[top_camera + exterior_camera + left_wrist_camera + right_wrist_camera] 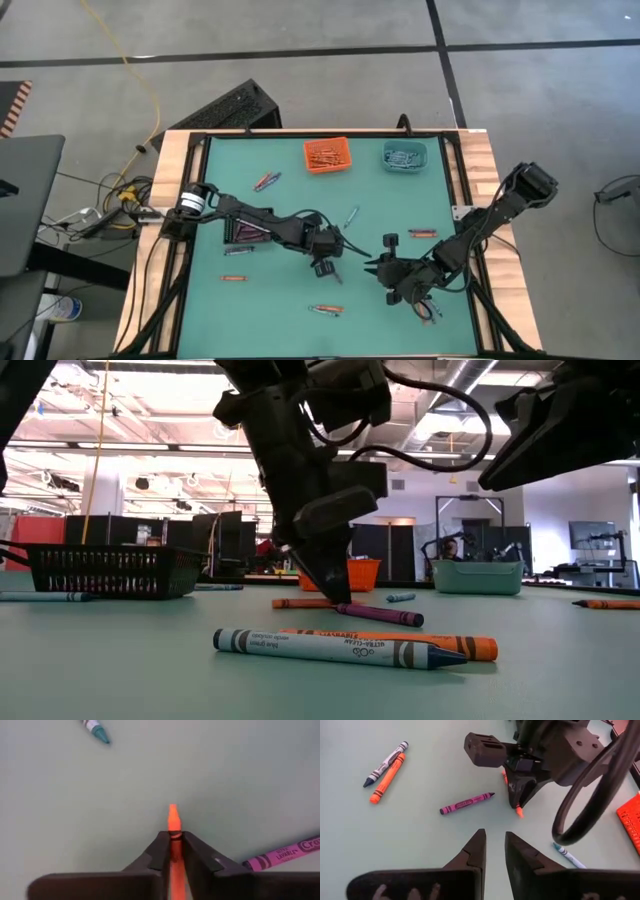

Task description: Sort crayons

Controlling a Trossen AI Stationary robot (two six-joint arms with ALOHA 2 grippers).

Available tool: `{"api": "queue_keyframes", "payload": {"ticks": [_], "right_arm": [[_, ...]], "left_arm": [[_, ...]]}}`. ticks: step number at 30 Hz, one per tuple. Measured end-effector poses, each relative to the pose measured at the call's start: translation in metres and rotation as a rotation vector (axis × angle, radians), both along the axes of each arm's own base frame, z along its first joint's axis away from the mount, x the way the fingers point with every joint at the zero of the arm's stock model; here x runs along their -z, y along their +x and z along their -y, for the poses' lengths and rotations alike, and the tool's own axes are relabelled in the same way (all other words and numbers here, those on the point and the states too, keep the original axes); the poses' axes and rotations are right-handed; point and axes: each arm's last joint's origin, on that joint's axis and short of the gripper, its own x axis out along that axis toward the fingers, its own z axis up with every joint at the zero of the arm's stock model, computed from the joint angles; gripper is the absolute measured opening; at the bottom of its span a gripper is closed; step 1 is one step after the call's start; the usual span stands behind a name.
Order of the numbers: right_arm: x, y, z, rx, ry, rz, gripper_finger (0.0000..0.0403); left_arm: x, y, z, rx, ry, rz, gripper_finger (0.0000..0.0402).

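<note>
My left gripper [322, 262] is at mid-table, shut on an orange crayon [173, 817]; it also shows in the low view [338, 592]. A purple crayon [466, 803] lies flat on the green mat just beside it. My right gripper [494, 837] hovers a little to the right of the left one [378, 268], fingers slightly apart and empty, pointing toward the left gripper. Other crayons lie scattered on the mat, among them a blue and an orange one side by side [330, 647] near the front edge. My left gripper pinches the orange crayon between its two fingers. Its pointed tip [173, 812] sticks out past the fingertips. The fingers slant down toward the mat, and the crayon lies flat on the mat.
An orange bin [327, 155] and a teal bin [404, 155] stand at the far edge, each with crayons inside. A black bin [245, 232] lies under the left arm. Loose crayons lie at far left [266, 181], near centre [351, 216] and at right [422, 232].
</note>
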Motion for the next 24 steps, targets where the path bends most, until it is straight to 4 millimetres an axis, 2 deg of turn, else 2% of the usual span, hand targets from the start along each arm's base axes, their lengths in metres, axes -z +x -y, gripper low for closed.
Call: {"api": "queue_keyframes", "payload": {"ticks": [3, 8, 12, 17, 20, 24], "right_arm": [[0.0, 0.0, 0.0, 0.0, 0.0, 0.0, 0.0069], [0.0, 0.0, 0.0, 0.0, 0.0, 0.0, 0.0069], [0.0, 0.0, 0.0, 0.0, 0.0, -0.001, 0.0069], [0.0, 0.0, 0.0, -0.003, -0.005, -0.001, 0.0069], [0.0, 0.001, 0.001, 0.002, -0.005, -0.001, 0.0069], [0.0, 0.003, 0.004, 0.015, -0.004, 0.001, 0.0069]], "left_arm": [[0.0, 0.001, 0.0, 0.013, 0.019, 0.015, 0.0009], [-0.006, 0.007, -0.001, 0.06, 0.059, 0.076, 0.0012], [-0.019, 0.008, -0.014, 0.104, 0.087, 0.113, 0.0012], [-0.063, 0.012, -0.054, 0.091, 0.144, 0.281, 0.0012], [-0.071, 0.012, -0.089, 0.096, 0.195, 0.306, 0.0012], [-0.075, 0.007, -0.15, 0.073, 0.318, 0.311, 0.0012]]}}
